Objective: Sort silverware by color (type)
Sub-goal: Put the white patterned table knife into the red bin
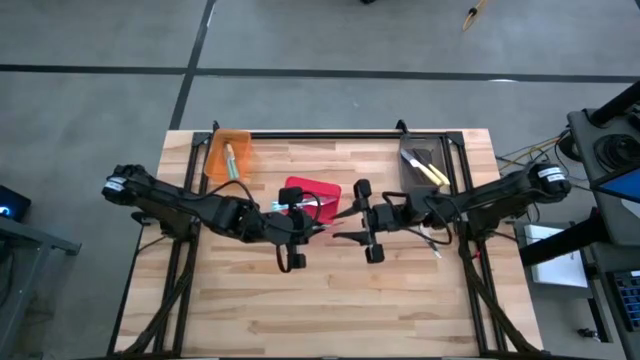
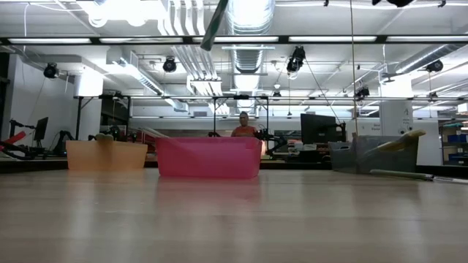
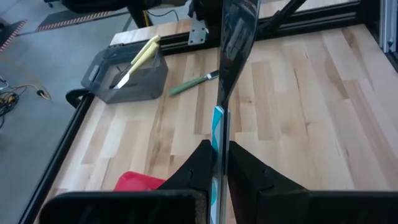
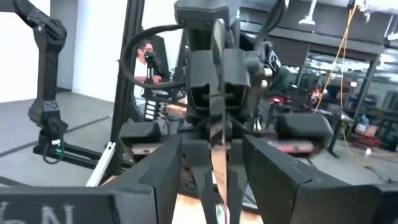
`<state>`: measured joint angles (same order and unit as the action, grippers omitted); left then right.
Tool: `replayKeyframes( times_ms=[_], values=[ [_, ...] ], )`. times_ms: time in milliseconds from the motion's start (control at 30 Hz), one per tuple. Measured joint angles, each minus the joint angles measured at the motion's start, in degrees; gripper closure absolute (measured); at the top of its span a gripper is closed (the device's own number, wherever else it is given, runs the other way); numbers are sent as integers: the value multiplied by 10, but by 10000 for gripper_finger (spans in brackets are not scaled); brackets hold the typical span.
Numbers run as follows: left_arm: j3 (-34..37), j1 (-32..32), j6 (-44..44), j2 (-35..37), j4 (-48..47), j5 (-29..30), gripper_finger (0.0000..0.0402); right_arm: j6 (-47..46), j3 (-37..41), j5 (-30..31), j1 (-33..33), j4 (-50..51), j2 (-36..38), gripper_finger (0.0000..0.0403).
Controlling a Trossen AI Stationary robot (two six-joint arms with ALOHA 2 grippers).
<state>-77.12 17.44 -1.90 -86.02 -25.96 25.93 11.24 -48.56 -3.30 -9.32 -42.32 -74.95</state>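
Observation:
My left gripper (image 1: 312, 228) is shut on a light-blue-handled utensil (image 3: 217, 124) and holds it in the air over the table's middle, near the red bin (image 1: 312, 192). Its metal end (image 3: 236, 43) points toward my right gripper (image 1: 342, 225). That gripper is open, and its fingers (image 4: 273, 177) stand on either side of the utensil's metal end without touching it. A green-handled utensil (image 3: 191, 83) lies flat on the table by the grey bin (image 3: 124, 74). Yellow-handled utensils (image 1: 432, 172) lean in the grey bin. Another green one (image 1: 230, 158) rests in the orange bin (image 1: 228, 155). My left gripper pinches the utensil's light blue handle (image 3: 217, 140) between its two fingers. The fingers lie along the utensil, which sticks out past the fingertips toward the table's right. The utensil is lifted clear of the table, with its metal end free.
Three bins stand in a row at the far side of the table: orange at the left, red (image 2: 208, 157) in the middle, grey (image 2: 373, 153) at the right. The near half of the wooden table (image 1: 330, 310) is bare. A person (image 2: 243, 126) is in the room beyond.

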Motion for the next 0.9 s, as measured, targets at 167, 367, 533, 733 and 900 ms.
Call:
replayKeyframes(
  times_ms=[167,367,533,733,900],
  values=[
    [0,0,2,0,0,0,387,27,-33,-2,0,2,-33,248],
    [0,0,2,0,-5,0,387,39,-42,-3,0,3,-38,274],
    [0,0,7,0,-12,0,387,45,-42,-4,0,4,-35,322],
    [0,0,18,0,-12,-2,387,51,-42,-4,0,18,-35,388],
    [0,0,21,-1,-11,-3,387,53,-42,-24,0,22,-35,393]
  ],
)
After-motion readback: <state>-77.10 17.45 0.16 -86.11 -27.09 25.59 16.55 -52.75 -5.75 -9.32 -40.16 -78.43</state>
